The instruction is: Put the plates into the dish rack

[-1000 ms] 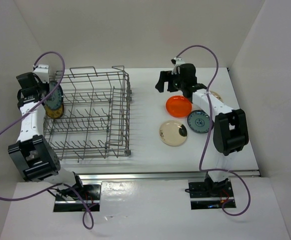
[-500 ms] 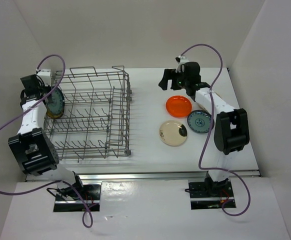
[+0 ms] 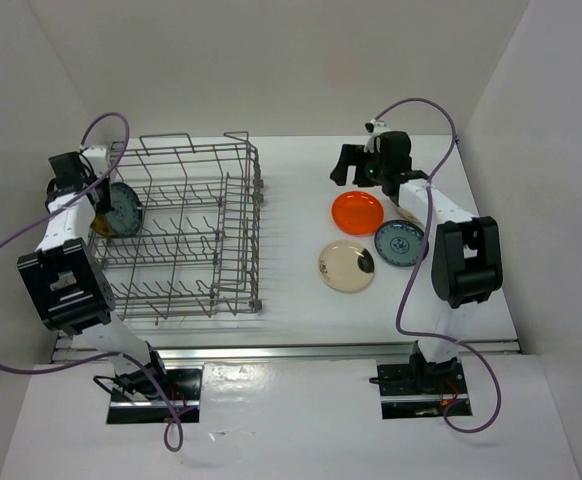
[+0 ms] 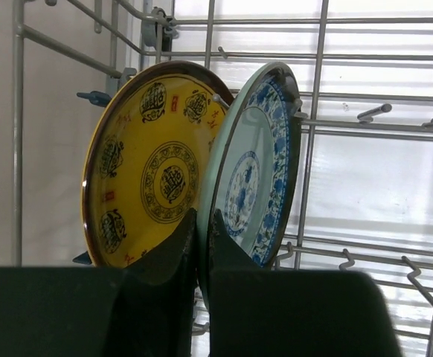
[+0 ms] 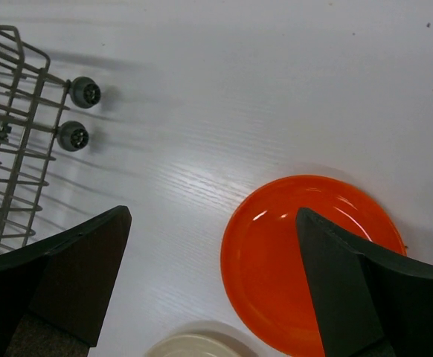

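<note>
Left gripper (image 4: pixel 201 223) is clamped on the rim of the blue-and-white plate (image 4: pixel 250 171), which stands on edge just beside the gold plate (image 4: pixel 146 167) at the left end of the dish rack (image 3: pixel 186 235). Right gripper (image 5: pixel 213 219) hangs with its fingers wide apart over the orange plate (image 3: pixel 357 211), toward the far right corner. The beige plate (image 3: pixel 346 266) and the second blue plate (image 3: pixel 398 243) lie nearer.

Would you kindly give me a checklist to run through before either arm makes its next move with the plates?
1. Left claw shut on the blue-and-white plate: ok, it pinches the upper rim.
2. That plate upright inside the dish rack, next to the gold plate: ok.
3. Plate seated well enough to release: cannot tell, its bottom is hidden behind the claw.
4. Right claw open: ok.
5. Right claw centred over the orange plate: not ok, the plate lies off toward one finger.
</note>
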Robot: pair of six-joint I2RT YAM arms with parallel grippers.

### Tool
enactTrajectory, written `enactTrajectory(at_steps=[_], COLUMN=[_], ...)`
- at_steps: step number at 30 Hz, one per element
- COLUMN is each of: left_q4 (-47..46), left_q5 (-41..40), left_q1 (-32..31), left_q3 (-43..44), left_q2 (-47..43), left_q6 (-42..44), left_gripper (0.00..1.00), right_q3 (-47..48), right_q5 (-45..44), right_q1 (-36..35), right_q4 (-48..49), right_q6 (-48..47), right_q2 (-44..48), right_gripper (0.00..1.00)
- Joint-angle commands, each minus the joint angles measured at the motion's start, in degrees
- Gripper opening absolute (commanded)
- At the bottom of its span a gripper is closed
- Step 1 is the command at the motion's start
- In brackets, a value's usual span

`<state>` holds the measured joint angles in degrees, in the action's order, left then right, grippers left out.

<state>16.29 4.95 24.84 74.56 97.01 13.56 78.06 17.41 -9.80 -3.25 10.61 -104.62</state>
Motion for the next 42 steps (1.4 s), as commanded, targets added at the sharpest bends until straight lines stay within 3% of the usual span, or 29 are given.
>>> enactTrajectory(at_steps=[1, 2, 5, 6, 11, 16, 17, 19, 22, 23, 30, 37, 42], left_q4=[3.39, 4.61, 5.33, 5.33, 4.1, 5.33, 6.2, 8.57, 10.07, 9.55, 4.98, 8.31, 8.32], left_q5=[2.26, 2.26, -0.28, -1.08, -8.63, -17.06, -20.3, -19.73, -6.4, 1.65, 18.23, 24.4, 24.4], left_q1=[0.21, 0.21, -0.31, -0.32, -4.18, -9.54, -11.72, -13.58, -15.25, -15.26, -22.72, -27.21, -29.49], left_q3=[3.3, 4.44, 5.5, 5.5, 5.5, 12.52, 15.49, 18.85, 23.16, 23.17, 21.15, 22.47, 20.97], left_q2=[2.03, 2.04, 2.04, 1.26, -3.49, -7.36, -8.58, -9.82, -13.24, -14.12, -17.56, -14.92, -14.92], left_q6=[-2.22, -2.92, -2.93, -2.93, -2.41, -3.8, -6.07, -8.72, -13.73, -14.7, -19.8, -21.21, -21.21], left_gripper=[0.08, 0.23, 0.45, 0.56, 0.79, 0.92, 0.98, 1.0, 1.0, 1.0, 1.0, 1.0, 1.0], right_q3=[-1.07, -1.59, -2.3, -3.08, -4.49, -9.06, -10.11, -12.49, -15.92, -16.71, -21.2, -14.01, -10.91], right_q5=[0.17, 0.17, 0.17, -0.44, -1.68, -4.31, -5.1, -5.1, -1.77, -1.76, -5.37, -3.43, -1.07], right_q1=[2.24, 2.24, 2.86, 2.86, 2.86, 2.86, 3.56, 5.14, 8.04, 8.57, 8.57, 9.1, 9.63], right_q4=[0.0, -0.01, -1.14, -1.15, -2.99, -3.7, -3.7, -3.7, -4.22, -4.22, -1.68, -1.58, -0.98], right_q6=[0.9, 0.9, 0.9, 0.9, 0.9, 2.04, 3.61, 5.11, 8.1, 8.89, 10.05, 4.43, 1.96], right_q2=[1.25, 1.26, 1.78, 1.79, 3.02, 6.35, 7.84, 8.99, 10.39, 10.4, 12.07, 9.8, 5.22], right_gripper=[1.0, 1.0, 1.0, 1.0, 1.0, 1.0, 1.0, 1.0, 1.0, 1.0, 1.0, 1.0, 0.99])
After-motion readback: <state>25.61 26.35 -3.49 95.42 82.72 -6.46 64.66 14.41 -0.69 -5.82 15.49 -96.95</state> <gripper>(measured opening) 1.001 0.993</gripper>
